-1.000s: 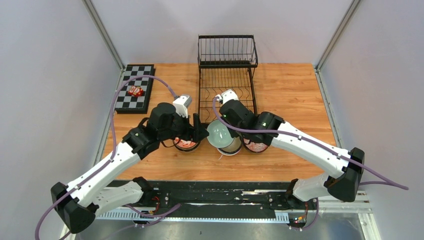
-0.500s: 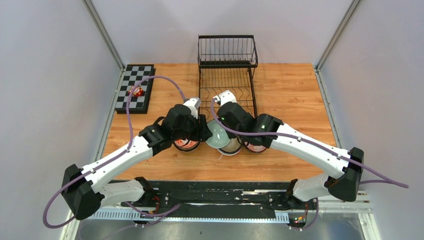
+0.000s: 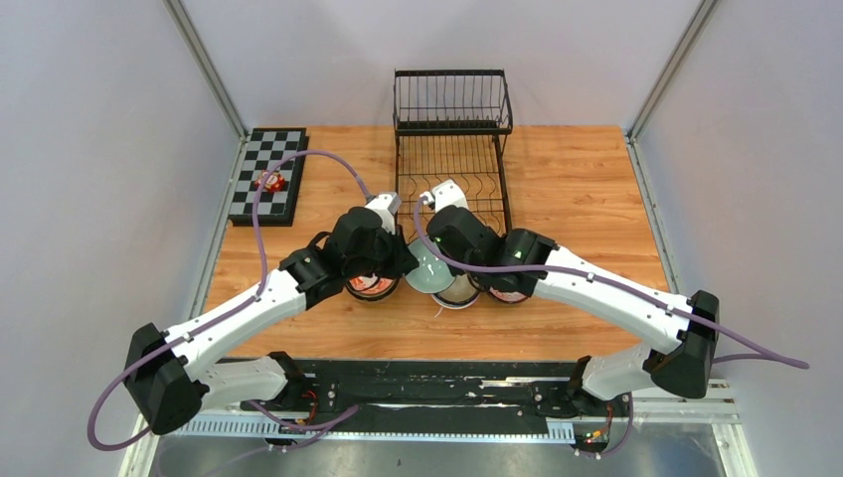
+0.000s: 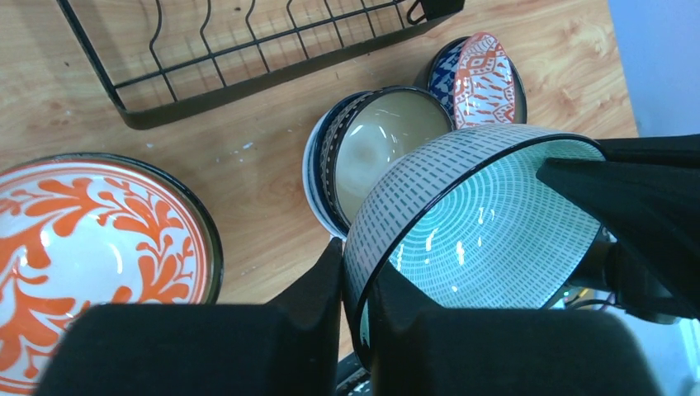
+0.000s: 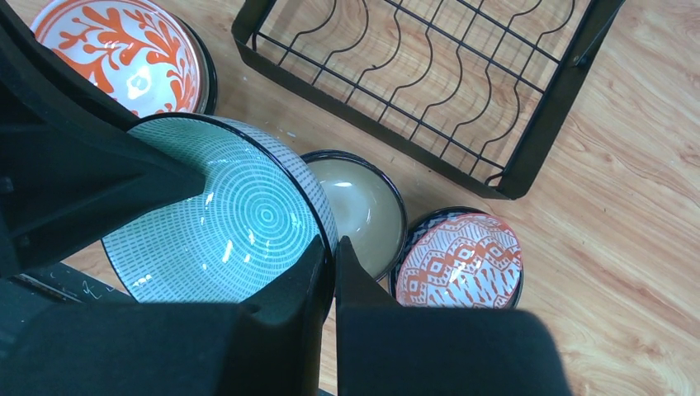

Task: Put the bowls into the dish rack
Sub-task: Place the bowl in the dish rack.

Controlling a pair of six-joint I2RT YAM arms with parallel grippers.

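1. The wooden table (image 3: pixel 577 189) carries everything, with both arm bases at its near edge.
2. The dish rack (image 3: pixel 452 149) stands at the far middle of the table, its wire basket upright at the far end and its slotted base reaching toward the bowls.
3. The left arm (image 3: pixel 249 308) and the right arm (image 3: pixel 606 293) both reach inward and meet just near of the rack's near edge.
4. A checkerboard (image 3: pixel 283 149) lies at the far left, well apart from the rack, with a small red object (image 3: pixel 269 181) on it.
5. The pale green bowl (image 4: pixel 487 223) is held off the table, tilted on edge, between the two wrists and partly over the cream bowl.
6. The orange-and-white bowl (image 4: pixel 91 247) sits on the table to the left, outside the rack.
7. The cream dark-rimmed bowl (image 4: pixel 388 148) sits in the middle, nested in another bowl, near the rack's edge.
8. The blue-and-orange patterned bowl (image 4: pixel 487 74) sits just right of it, touching or nearly so.
9. The right gripper (image 5: pixel 330 256) is clamped on the pale green bowl's rim, one finger inside and one outside.
10. The left gripper (image 4: pixel 353 272) pinches the same rim on the opposite side, fingers tight against the wall.
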